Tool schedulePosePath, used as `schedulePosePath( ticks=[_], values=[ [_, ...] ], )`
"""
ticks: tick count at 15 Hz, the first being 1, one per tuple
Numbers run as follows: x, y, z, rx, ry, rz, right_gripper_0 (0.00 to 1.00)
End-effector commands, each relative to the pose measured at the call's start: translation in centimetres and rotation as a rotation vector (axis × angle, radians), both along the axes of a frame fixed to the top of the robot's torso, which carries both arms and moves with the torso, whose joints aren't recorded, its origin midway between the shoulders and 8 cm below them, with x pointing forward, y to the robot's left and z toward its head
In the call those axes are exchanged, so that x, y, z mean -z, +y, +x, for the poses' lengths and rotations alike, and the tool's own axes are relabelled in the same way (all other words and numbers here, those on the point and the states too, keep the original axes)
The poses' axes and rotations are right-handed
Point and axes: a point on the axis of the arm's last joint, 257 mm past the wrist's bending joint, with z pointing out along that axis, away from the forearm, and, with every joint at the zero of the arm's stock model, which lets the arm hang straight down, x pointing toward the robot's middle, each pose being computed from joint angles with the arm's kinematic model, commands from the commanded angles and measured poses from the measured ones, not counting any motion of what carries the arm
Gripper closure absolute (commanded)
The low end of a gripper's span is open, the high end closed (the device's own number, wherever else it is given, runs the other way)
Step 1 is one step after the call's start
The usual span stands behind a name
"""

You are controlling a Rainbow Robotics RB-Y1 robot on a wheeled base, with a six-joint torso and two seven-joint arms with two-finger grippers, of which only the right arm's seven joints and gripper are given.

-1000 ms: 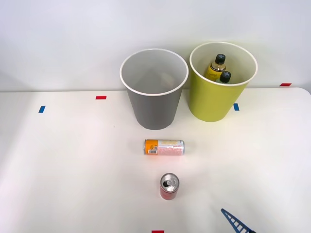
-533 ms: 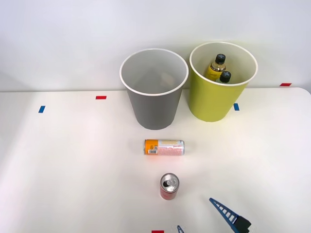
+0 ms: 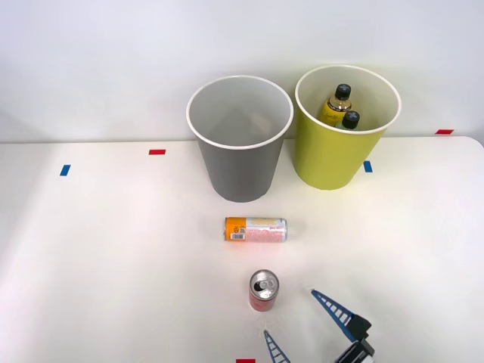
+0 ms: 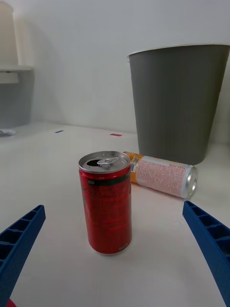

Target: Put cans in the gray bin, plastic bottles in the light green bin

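At lower centre of the front view stand two cans: a red can (image 3: 264,290) upright, and an orange-and-pink can (image 3: 255,229) lying above it, label print unreadable. Two bottles (image 3: 338,107) sit inside the light green bin (image 3: 333,162), upper right, beside the gray bin (image 3: 242,170). Spread wide and empty, the right gripper (image 3: 295,321) flanks the red can at lower right.

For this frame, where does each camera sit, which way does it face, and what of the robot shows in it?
Front view: above the arms, looking forward and down at the table, both bins and cans; the open right gripper enters bottom right.
Right wrist view: low on the right arm, facing the upright red can, with blue fingers at both corners.
Shared: red can, lying orange can, gray bin.
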Motion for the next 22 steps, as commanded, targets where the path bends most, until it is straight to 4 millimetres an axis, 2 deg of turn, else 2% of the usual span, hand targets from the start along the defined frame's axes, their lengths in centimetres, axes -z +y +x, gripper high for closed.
schedulePosePath(
  ticks=[1, 7, 15, 20, 21, 22],
  values=[
    [0.6, 0.7, 1.6, -0.009, -0.012, -0.013, 0.0],
    [0.9, 3.0, 4.2, -0.053, -0.021, -0.044, 0.0],
    [0.9, 5.2, 5.9, -0.077, 0.001, -0.06, 0.0],
    [0.4, 5.8, 6.1, -0.083, -0.012, -0.058, 0.0],
    [0.5, 5.9, 6.0, -0.086, -0.015, -0.064, 0.12],
    [0.5, 6.0, 6.0, -0.09, -0.022, -0.071, 0.34]
  ],
)
